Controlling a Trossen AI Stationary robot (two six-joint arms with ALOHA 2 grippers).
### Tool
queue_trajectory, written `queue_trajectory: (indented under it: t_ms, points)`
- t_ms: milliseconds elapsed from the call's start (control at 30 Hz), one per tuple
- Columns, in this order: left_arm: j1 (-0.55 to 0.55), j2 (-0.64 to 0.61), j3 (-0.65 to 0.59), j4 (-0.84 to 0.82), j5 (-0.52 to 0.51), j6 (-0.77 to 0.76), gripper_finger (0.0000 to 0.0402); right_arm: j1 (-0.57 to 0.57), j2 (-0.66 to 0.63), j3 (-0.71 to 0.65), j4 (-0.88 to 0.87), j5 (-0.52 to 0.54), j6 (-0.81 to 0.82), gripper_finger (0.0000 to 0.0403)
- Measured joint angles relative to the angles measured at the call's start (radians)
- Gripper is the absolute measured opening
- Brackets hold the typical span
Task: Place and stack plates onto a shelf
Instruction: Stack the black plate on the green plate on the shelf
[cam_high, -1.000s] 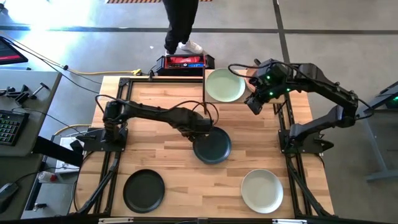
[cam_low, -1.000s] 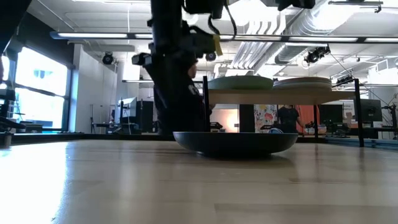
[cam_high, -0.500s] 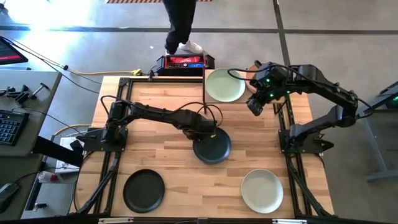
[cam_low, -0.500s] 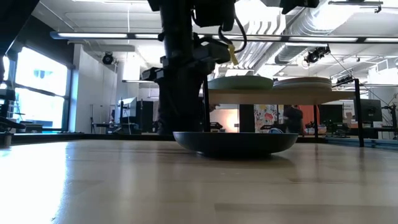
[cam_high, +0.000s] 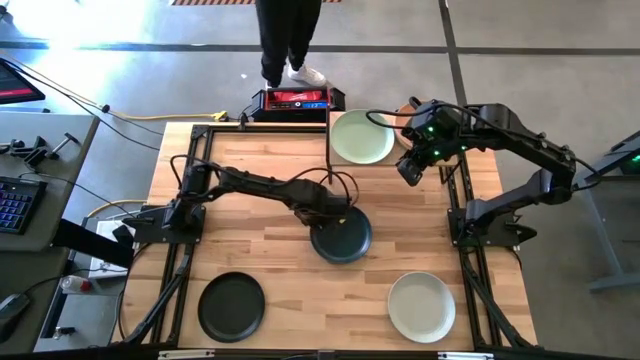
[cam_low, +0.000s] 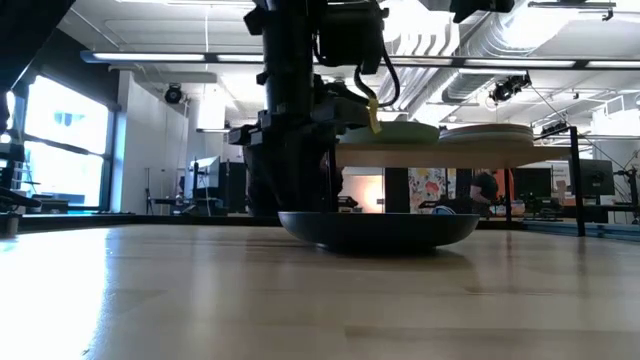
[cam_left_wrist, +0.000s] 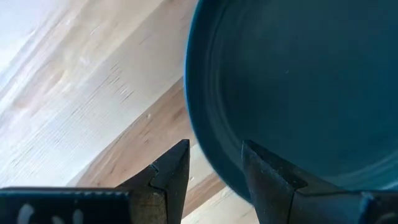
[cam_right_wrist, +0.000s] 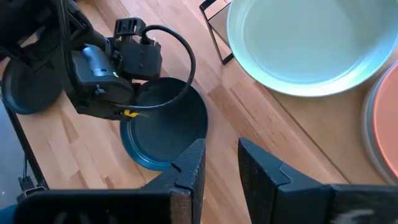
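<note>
A dark teal plate (cam_high: 342, 238) lies flat at the table's middle. My left gripper (cam_left_wrist: 214, 171) points down over its far-left rim (cam_left_wrist: 208, 155) and is open. One finger stands outside the rim and the other over the plate's inside; no touch shows. On the raised shelf (cam_low: 430, 156) at the far edge sit a pale green plate (cam_high: 362, 137) and a terracotta plate (cam_right_wrist: 387, 124). My right gripper (cam_right_wrist: 221, 165) hangs high beside the shelf, open, nothing between its fingers. A black plate (cam_high: 232, 305) and an off-white plate (cam_high: 421, 306) lie near the front edge.
Thin black posts (cam_right_wrist: 214, 28) edge the shelf. A red-and-black box (cam_high: 295, 100) sits beyond the table's far edge, with a person's legs (cam_high: 288, 40) behind it. Bare wood (cam_high: 260, 240) lies between the teal plate and the two front plates.
My left gripper has come down toward the teal plate's far-left rim and drifted a little toward the table's right edge, still pointing down. The plates have not moved. The person behind the table has shifted.
</note>
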Motion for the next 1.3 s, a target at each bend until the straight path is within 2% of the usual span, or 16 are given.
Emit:
queue_trajectory:
  t_ms: [300,500,900,1133,1300]
  points:
    - [0.025,0.035,0.002,0.016,0.008,0.002,0.0135,0.000,0.000,0.000,0.000,0.000,0.000,0.0076]
    - [0.033,0.050,0.002,0.057,0.054,0.029,0.0135,0.000,0.000,0.000,-0.001,-0.001,0.000,0.0076]
    - [0.032,0.061,0.000,0.046,0.055,0.049,0.0134,0.000,0.000,0.000,-0.001,-0.001,0.000,0.0076]
    - [0.032,0.067,0.000,0.051,0.056,0.072,0.0112,0.000,0.000,0.000,0.000,-0.001,0.000,0.0076]
    - [0.032,0.067,0.000,0.051,0.056,0.087,0.0079,0.000,0.000,0.000,0.000,-0.001,0.000,0.0076]
